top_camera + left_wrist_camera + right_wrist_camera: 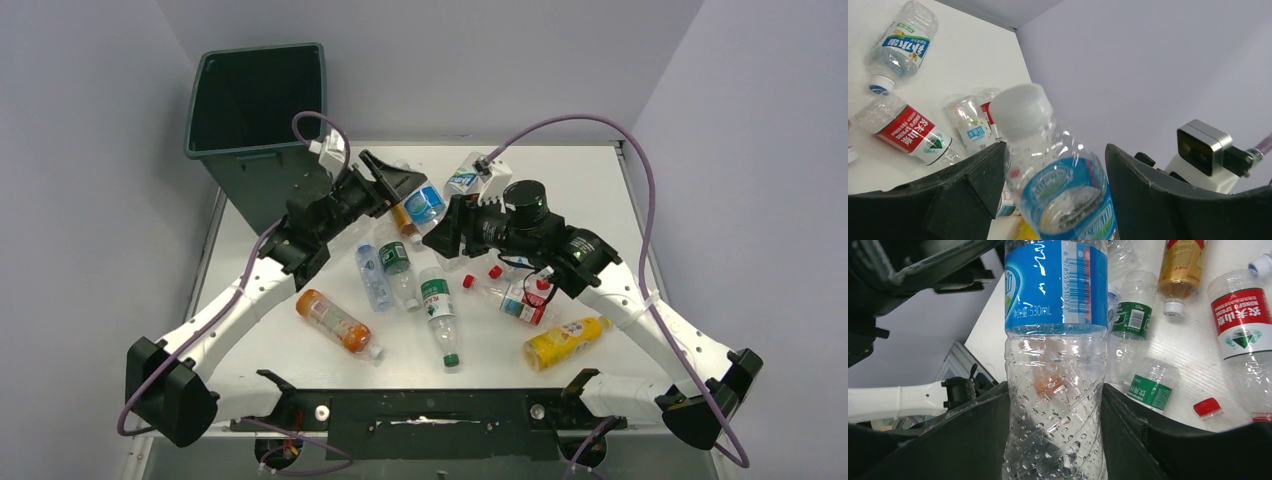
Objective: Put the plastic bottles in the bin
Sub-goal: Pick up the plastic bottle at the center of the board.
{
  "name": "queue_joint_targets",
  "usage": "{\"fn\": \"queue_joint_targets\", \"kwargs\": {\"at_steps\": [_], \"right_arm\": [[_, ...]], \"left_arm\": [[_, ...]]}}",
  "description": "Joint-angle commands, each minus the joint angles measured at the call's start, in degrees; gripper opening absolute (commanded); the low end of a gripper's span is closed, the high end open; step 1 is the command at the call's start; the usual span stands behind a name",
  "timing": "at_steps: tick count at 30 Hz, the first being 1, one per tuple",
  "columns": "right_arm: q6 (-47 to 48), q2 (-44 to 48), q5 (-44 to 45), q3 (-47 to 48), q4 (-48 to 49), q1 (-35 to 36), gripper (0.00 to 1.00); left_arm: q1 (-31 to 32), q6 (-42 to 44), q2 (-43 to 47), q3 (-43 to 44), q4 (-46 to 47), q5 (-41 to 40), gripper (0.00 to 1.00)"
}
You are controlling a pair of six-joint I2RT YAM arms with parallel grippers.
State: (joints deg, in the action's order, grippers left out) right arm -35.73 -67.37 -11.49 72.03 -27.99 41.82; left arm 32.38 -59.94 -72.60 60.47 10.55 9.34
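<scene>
Two grippers meet on one clear plastic bottle with a blue label (425, 203) above the white table (600, 170).

Right gripper (1055, 405) pinches the bottle's lower body between its black fingers; left gripper (1053, 165) brackets the white-capped neck, left finger touching, right finger apart. Other plastic bottles (440, 310) lie scattered on the table, and the tall dark green rectangular bin (250, 110) stands at the far left corner.

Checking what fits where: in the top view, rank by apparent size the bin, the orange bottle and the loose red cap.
1. bin, by far the largest.
2. orange bottle.
3. red cap, smallest.
</scene>
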Motion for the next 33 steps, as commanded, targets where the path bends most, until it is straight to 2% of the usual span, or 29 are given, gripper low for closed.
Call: {"fn": "queue_joint_targets", "kwargs": {"at_steps": [1,3,6,9,11,13,15,27,33], "right_arm": [[-3.2,0.0,9.2,3.8,1.5,1.6,0.59],[-3.7,-0.6,10.8,4.3,1.5,2.6,0.61],[-4.2,-1.9,11.6,4.8,1.5,3.3,0.61],[-4.1,-3.7,11.6,5.6,1.9,3.6,0.61],[-3.9,-5.3,11.4,6.5,2.2,3.8,0.60],[-3.6,-6.9,11.5,7.5,2.2,4.4,0.60],[-3.4,-8.0,11.9,8.3,2.0,5.0,0.60],[-5.5,-6.2,15.7,7.2,1.0,7.8,0.57],[-7.2,-6.1,13.5,9.3,-3.2,8.3,0.56]], "left_arm": [[-1.6,0.1,6.5,-0.9,1.5,4.7,0.68],[-1.8,0.7,7.8,-0.9,-0.1,5.3,0.64],[-2.4,1.6,8.0,-0.1,-1.8,7.1,0.53],[-3.2,1.3,7.1,0.4,-2.0,9.5,0.52],[-3.5,0.8,6.5,0.3,-1.6,10.5,0.55],[-3.7,0.6,5.8,0.4,-1.5,11.8,0.66],[-3.9,0.8,5.1,0.8,-2.2,12.5,0.72],[-6.3,2.5,1.4,4.1,-10.0,15.2,0.75],[-6.5,2.5,0.4,8.1,-14.5,14.4,0.83]]}}
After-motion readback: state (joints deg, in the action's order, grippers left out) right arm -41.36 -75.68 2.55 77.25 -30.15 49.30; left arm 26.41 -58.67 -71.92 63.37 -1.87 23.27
